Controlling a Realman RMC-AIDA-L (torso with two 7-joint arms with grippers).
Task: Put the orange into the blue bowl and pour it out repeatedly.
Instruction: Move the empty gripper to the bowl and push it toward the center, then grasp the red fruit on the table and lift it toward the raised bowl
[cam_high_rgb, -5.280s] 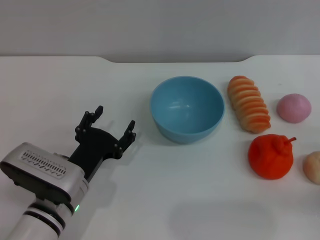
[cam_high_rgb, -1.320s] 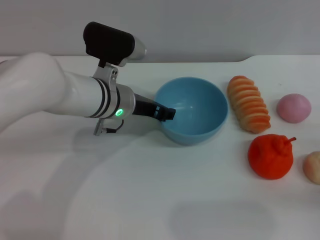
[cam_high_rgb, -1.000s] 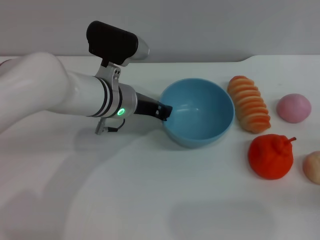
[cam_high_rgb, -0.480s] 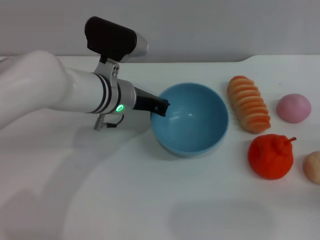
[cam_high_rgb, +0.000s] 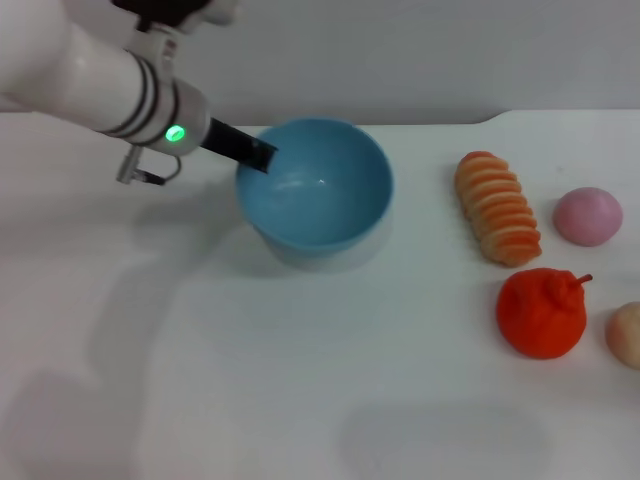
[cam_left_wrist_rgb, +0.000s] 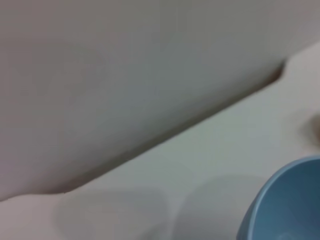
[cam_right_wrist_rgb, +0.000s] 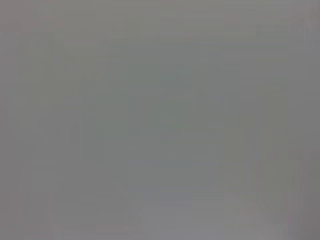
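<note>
Left gripper is clamped on the near-left rim of the blue bowl, which is held raised above the table. Well apart, the orange is seen resting at the right.

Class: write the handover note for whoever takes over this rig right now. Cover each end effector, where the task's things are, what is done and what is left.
Left end effector: shut on the bowl at its left rim, bowl raised off the table.
Right end effector: not in view.
Orange: on the table at the right, in front of the loaf, untouched.
Done: bowl gripped and lifted; it is empty.
Left: put the orange in the bowl, pour it out, repeat.
</note>
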